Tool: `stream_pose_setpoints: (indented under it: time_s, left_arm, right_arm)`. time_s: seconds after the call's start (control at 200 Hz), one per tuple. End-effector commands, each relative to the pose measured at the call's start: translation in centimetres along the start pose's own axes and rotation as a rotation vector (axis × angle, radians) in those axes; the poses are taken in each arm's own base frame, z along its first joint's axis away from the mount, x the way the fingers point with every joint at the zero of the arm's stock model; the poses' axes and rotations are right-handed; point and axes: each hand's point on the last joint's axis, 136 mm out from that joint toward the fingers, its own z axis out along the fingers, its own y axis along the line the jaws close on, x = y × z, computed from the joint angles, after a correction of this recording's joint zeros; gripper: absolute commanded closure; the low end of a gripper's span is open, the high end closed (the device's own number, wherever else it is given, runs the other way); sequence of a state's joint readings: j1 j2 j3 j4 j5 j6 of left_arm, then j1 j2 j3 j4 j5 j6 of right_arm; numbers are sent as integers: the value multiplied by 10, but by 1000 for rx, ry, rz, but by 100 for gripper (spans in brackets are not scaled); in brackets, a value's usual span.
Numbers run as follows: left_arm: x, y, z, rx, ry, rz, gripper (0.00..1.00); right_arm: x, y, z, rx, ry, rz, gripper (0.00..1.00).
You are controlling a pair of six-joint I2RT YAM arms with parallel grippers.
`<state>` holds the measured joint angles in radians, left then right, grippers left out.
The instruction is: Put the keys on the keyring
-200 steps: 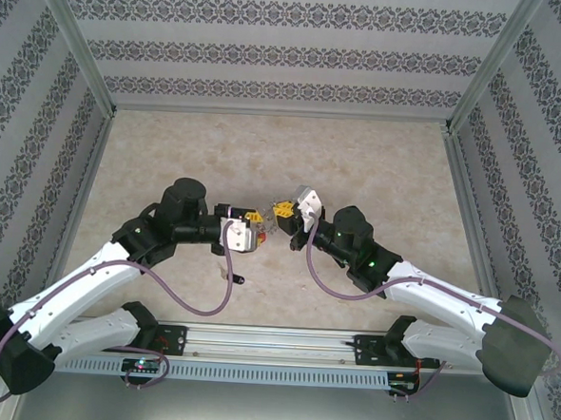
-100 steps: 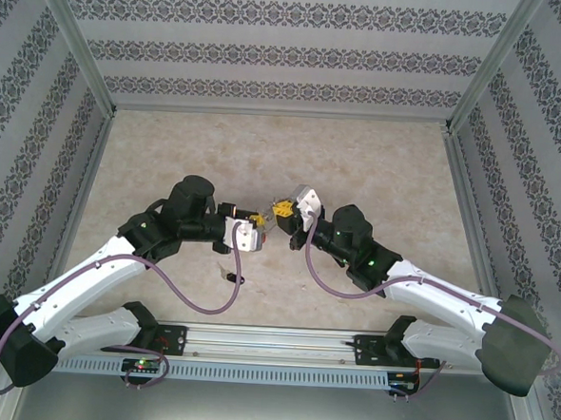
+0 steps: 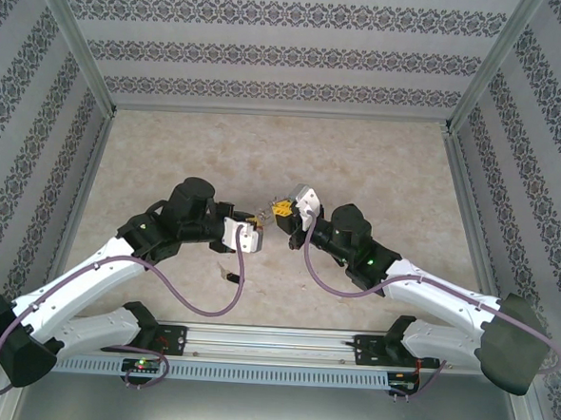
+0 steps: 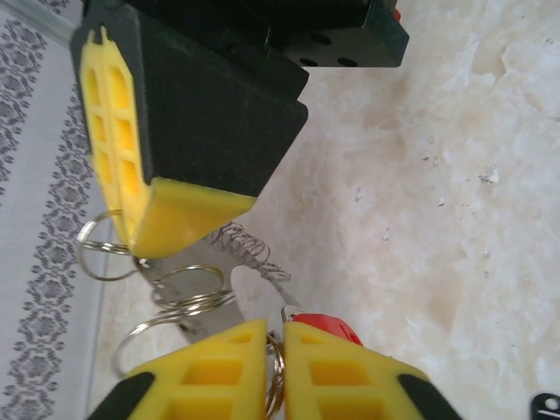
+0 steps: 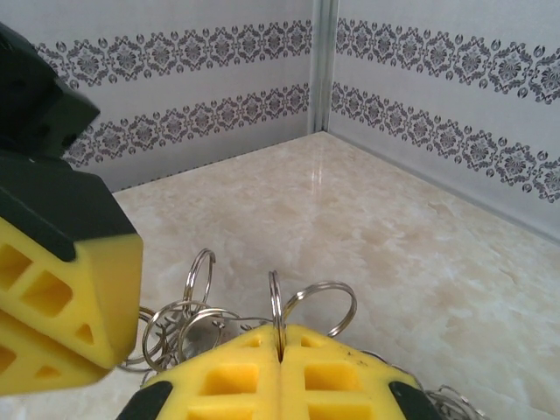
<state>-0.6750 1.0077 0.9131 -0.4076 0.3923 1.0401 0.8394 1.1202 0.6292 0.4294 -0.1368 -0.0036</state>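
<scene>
End effectors (image 4: pixel 276 339) (image 5: pixel 279 343) tip-to-tip (both closed)

The left gripper (image 3: pixel 259 220) and the right gripper (image 3: pixel 279 210) meet tip to tip over the middle of the table (image 3: pixel 379 159), with the keyring (image 4: pixel 197 302) pinched between them. The key (image 3: pixel 231 279) lies on the table nearer the arm bases, in front of the left gripper and apart from the keyring.

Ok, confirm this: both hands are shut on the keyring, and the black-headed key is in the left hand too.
Wrong on the key: the top external view shows it lying on the table. The left hand and right hand are shut on the keyring.
</scene>
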Motion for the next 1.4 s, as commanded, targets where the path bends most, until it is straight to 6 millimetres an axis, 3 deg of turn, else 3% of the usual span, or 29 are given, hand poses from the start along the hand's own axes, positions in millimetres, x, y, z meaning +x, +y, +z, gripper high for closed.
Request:
stream_pose_setpoints:
  time_s: [0.0,0.05,0.305,0.49,0.555,0.62,0.919,1.114,1.394]
  left_arm:
    - [-4,0,-6,-14,4,35,96]
    - [-4,-1,-8,-14,2,34,100]
    - [-13,-1,-16,-24,-39,8,100]
    - [-30,1,-27,-20,-121,-62,89]
    - [-32,1,-30,-23,-144,-100,74]
    - [-32,-2,-32,-22,-161,-132,67]
    - [-26,-2,-43,-73,-182,-201,55]
    - [-24,4,-35,-77,-174,-211,55]
    - [-26,11,-21,-72,-206,-229,66]
  right_arm:
    - [-34,-2,-5,5,-104,-19,100]
    - [-33,-3,-5,6,-102,-19,100]
    - [-28,-3,-9,9,-97,-19,100]
    - [-25,0,-12,-11,-86,-70,100]
    - [-25,-1,-14,-12,-82,-92,100]
    - [-27,-2,-17,-15,-83,-107,100]
    - [-30,1,-26,-55,-87,-131,100]
    - [-32,6,-27,-80,-90,-139,100]
    - [-35,9,-27,-95,-96,-139,100]
